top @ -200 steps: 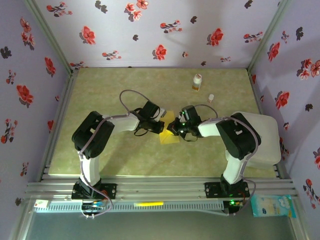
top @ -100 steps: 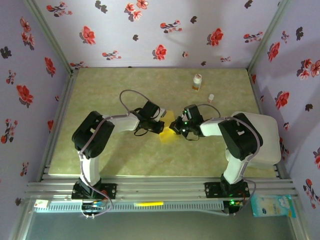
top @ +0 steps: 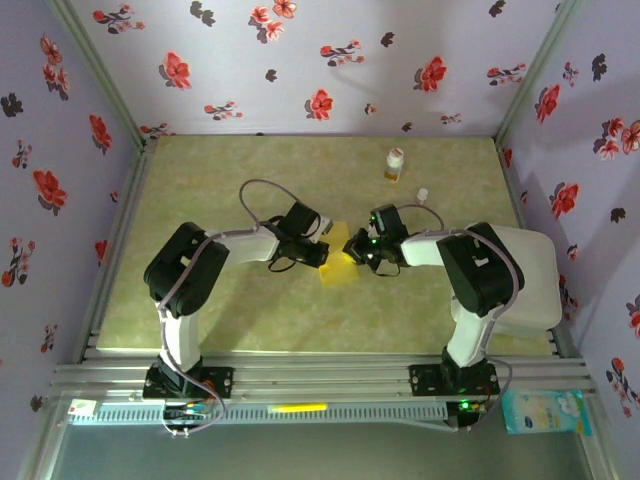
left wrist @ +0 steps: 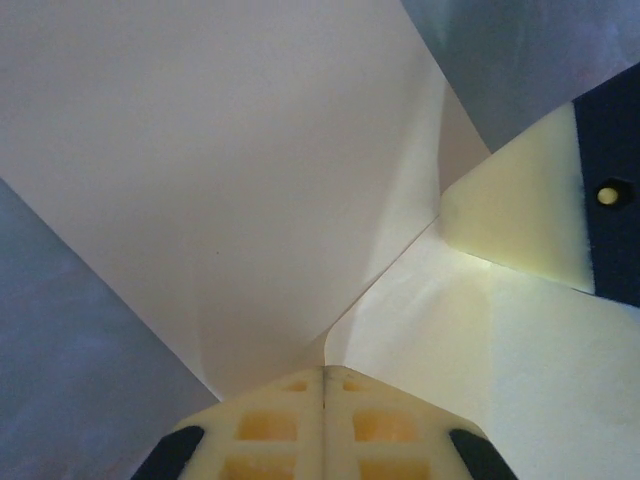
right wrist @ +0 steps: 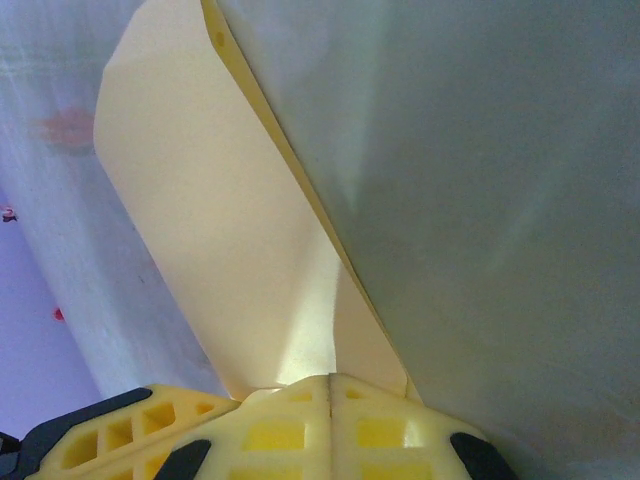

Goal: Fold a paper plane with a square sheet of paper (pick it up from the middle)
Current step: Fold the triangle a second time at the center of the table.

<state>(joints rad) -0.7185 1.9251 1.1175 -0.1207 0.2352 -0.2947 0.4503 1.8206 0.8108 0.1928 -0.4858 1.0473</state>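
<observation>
Gripping: left tool and right tool, each clamped on paper, frame centre.
Change: right tool shifted up-right, drawing its flap sideways.
Meaning: crease probably forming.

The square sheet of paper lies mid-desk between the left gripper and the right gripper; a bottle stands behind, rightward.
</observation>
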